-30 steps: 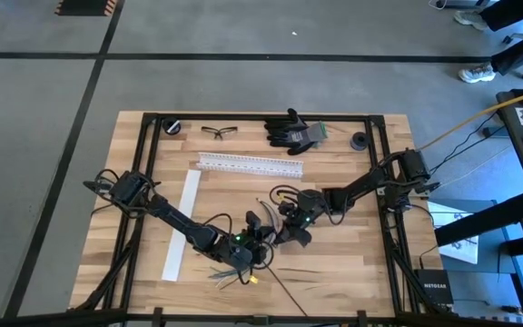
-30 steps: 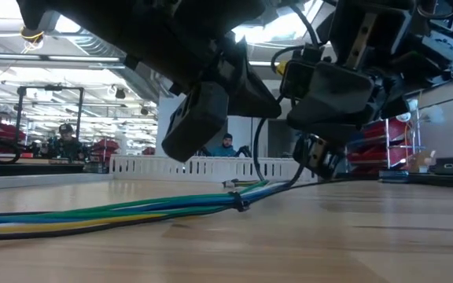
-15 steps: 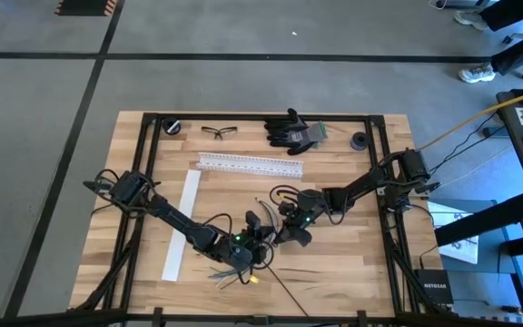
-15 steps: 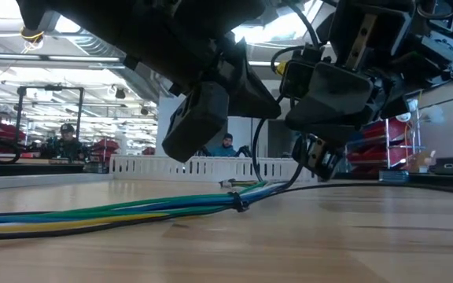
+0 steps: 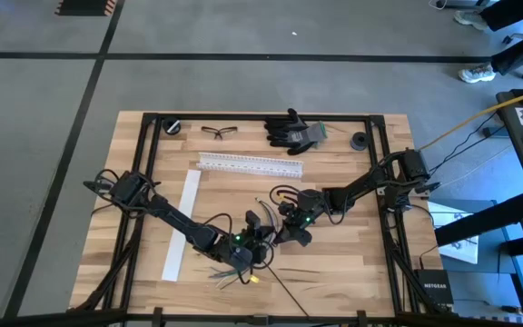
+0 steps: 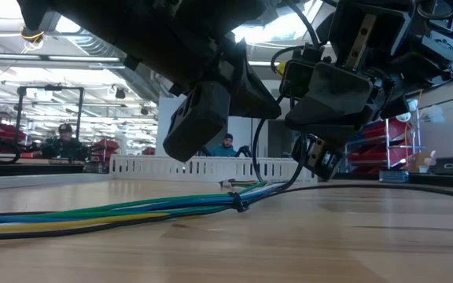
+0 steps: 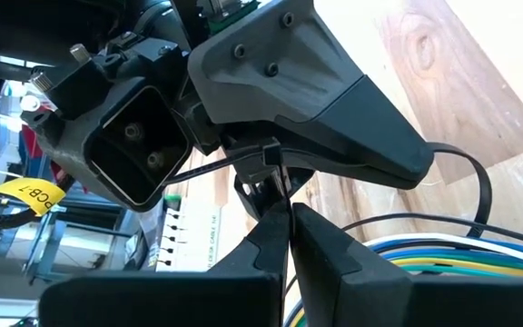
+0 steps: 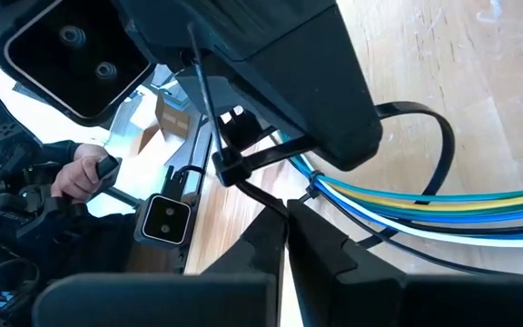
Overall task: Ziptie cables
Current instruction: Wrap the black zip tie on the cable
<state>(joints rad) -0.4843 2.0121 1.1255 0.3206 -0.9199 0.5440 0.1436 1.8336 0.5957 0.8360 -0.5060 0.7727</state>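
The cables [image 6: 132,211] are a bundle of green, blue, yellow and white wires lying on the wooden table near its front [image 5: 230,272]. A black ziptie runs in a wide slack loop [image 8: 436,136] around the bundle [image 8: 443,202]. Its head [image 7: 267,155] hangs above the table between my two grippers. My left gripper [image 7: 289,211] and my right gripper [image 8: 285,211] meet tip to tip at the table's middle [image 5: 275,233], each shut on the ziptie's strap. A small dark band [image 6: 241,203] sits on the bundle. My left gripper pinches the ziptie's thin strap [image 7: 284,193] between its two fingertips, just beside the head. The strap runs straight from the fingertips to the head, clear of the table. My right gripper pinches another stretch of the strap [image 8: 263,198] between its fingertips, also close to the head [image 8: 226,169]. This stretch runs straight and is lifted clear; which stretch is the free tail I cannot tell.
A white slotted rail [image 5: 250,165] and a flat white strip [image 5: 182,225] lie left of the middle. Safety glasses [image 5: 219,132] and black gloves [image 5: 291,132] lie at the far edge. A thin dark wire [image 5: 284,289] trails to the front edge. People sit beyond the table [image 6: 67,137].
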